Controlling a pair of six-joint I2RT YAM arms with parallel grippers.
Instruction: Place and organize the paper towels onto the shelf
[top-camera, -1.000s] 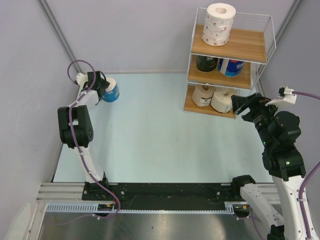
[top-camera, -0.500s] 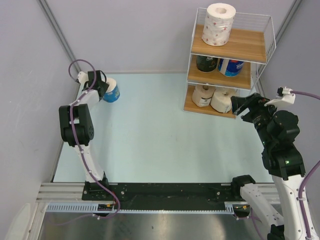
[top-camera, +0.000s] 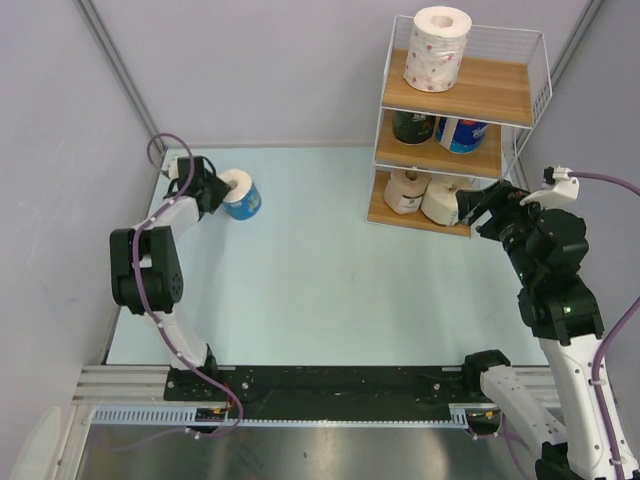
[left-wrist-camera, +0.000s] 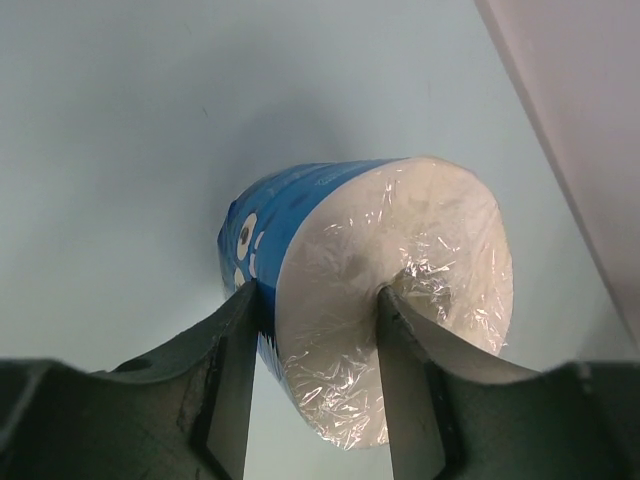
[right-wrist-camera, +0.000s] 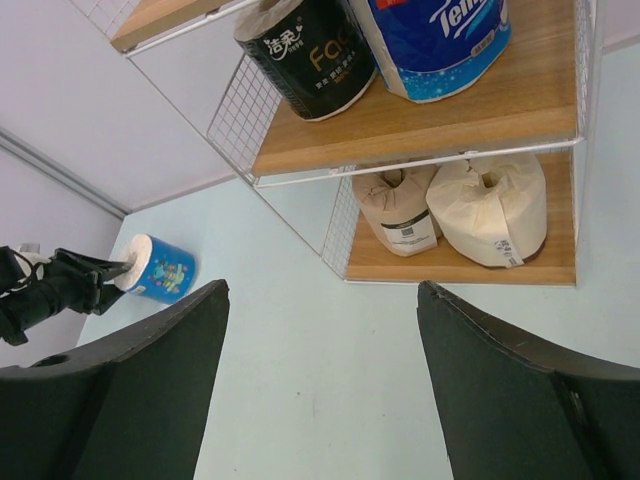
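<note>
Now | blue roll (top-camera: 243, 199) | flat end faces left end effector (left-wrist-camera: 318, 298) | clamped

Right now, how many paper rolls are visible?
6: white red-speckled roll atop the wooden shelf; black roll and blue roll on its middle board; tan roll and cream roll on the bottom; second blue-wrapped roll in the left tool.

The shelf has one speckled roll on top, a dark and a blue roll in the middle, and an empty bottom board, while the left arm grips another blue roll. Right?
Not quite. The bottom board of the shelf is not empty: the right wrist view shows a tan-brown roll and a cream roll side by side there. The rest holds.
</note>
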